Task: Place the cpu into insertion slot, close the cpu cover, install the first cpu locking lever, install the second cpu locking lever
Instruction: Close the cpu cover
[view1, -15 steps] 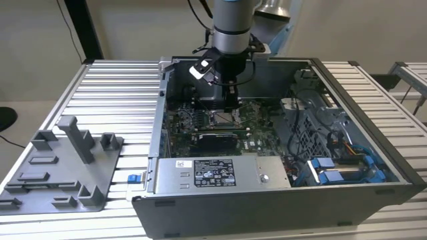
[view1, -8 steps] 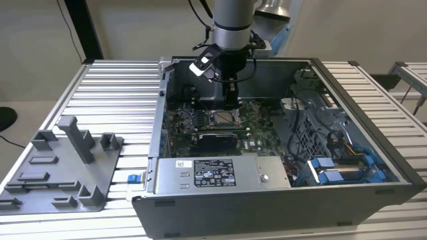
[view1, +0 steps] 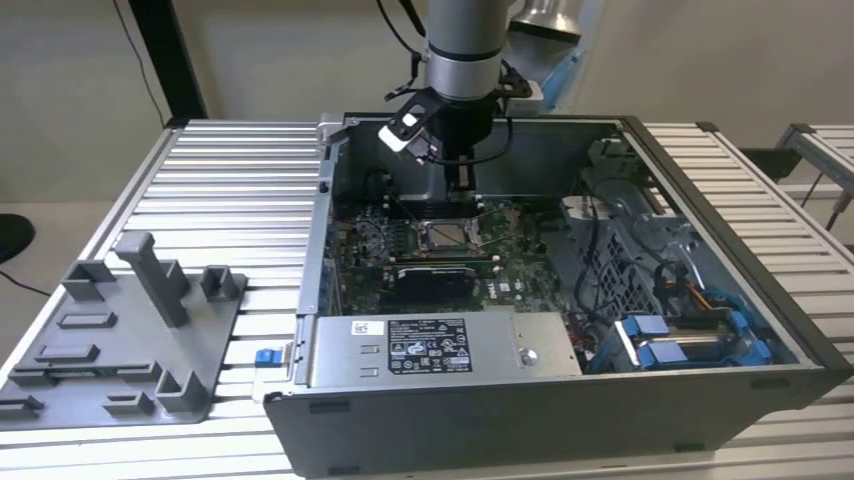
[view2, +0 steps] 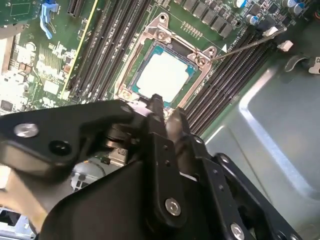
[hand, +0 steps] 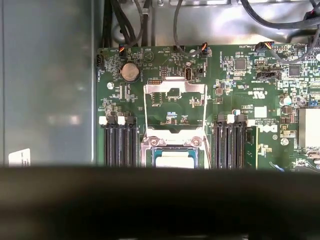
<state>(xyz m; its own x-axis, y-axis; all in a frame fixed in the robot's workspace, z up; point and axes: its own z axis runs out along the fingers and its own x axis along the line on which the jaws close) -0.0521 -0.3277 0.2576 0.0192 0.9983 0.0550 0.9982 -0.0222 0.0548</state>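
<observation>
While the closed, empty fingers (view1: 462, 178) hang at 12 o'clock of the seated cpu (view1: 445, 236) in the exterior view, we judge the wiry locking lever (view2: 245, 45) springy, best hooked near its tip.

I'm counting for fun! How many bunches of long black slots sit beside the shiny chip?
2. In the first wrist view, one slot bunch flanks the cpu on one side, another slot bunch on the other. More may be hidden.

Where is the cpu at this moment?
In the second wrist view the cpu lies in the insertion slot on the green board, between two banks of black memory slots, just ahead of the tool.
</observation>
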